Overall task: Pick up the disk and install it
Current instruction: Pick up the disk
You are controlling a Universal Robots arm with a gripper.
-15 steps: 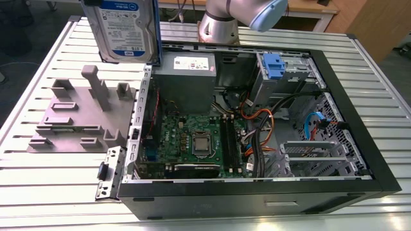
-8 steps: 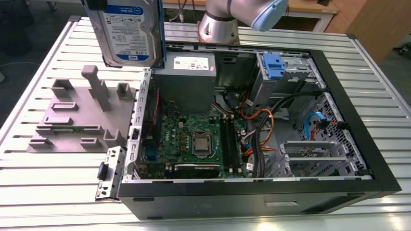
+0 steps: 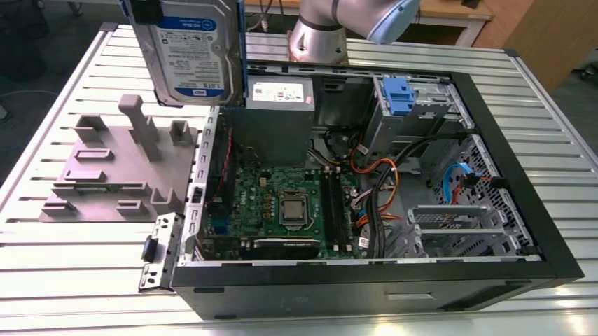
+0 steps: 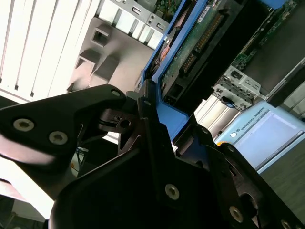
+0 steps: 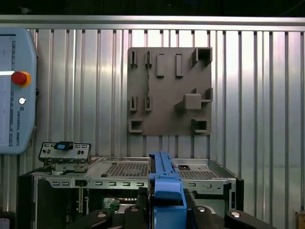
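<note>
Ribbed metal table (image 3: 75,273) carries the whole setup. Nearest the wrist cameras, the black gripper (image 5: 167,206) is clamped on the disk (image 5: 164,183), a finger (image 4: 145,112) pressed to each flat face; its fingertips are partly cut off at the first wrist view's edge. In the second wrist view the disk's green circuit-board side shows, its far end out of frame. In the exterior view the disk hangs upright in the air, label outward and upper part cut off, above the gap between the grey fixture plate (image 3: 103,168) and the open computer case (image 3: 355,287), outside the case. Deeper in the case, cables (image 3: 393,175) partly hide the bay below the blue latch (image 3: 397,94).
</note>
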